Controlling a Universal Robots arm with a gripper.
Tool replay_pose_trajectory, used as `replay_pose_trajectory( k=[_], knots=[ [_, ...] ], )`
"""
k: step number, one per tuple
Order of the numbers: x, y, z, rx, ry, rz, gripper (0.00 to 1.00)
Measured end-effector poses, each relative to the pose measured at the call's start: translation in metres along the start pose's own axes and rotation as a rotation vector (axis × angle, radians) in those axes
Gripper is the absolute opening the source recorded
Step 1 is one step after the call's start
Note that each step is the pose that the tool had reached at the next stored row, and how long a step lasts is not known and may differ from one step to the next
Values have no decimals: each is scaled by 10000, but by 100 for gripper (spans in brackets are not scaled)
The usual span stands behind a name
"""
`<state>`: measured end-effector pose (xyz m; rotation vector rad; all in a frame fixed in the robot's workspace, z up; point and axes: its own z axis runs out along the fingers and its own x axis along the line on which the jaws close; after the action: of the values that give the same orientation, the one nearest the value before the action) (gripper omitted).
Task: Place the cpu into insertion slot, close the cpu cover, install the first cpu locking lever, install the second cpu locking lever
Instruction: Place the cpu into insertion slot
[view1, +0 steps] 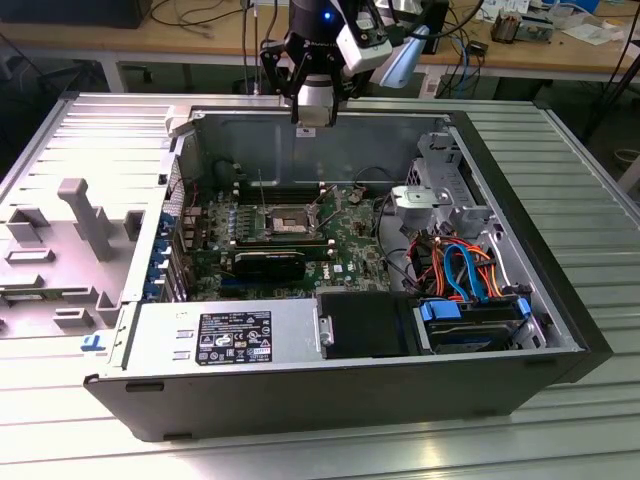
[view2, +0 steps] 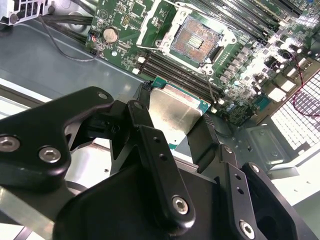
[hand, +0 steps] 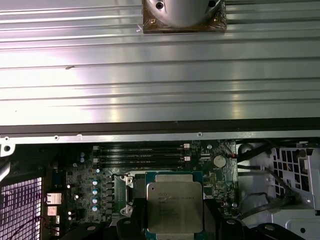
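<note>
First step under way; hand (view2: 176, 122) pinched cpu (view2: 172, 107), well apart from open insertion slot (view2: 195, 40) at upper middle; seating called for square alignment.

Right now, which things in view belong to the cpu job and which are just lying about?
Job:
hand, shut on the cpu, above the case
slot, open and empty

Lying about:
memory slots
power supply
drive cables
grey plastic part beside the case
</note>
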<state>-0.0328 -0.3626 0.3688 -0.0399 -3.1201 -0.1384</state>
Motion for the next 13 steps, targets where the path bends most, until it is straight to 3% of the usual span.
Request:
replay_pose_trajectory(
  k=[13],
  knots=[
    [4,-19,41,1,0,-1,54]
  ],
)
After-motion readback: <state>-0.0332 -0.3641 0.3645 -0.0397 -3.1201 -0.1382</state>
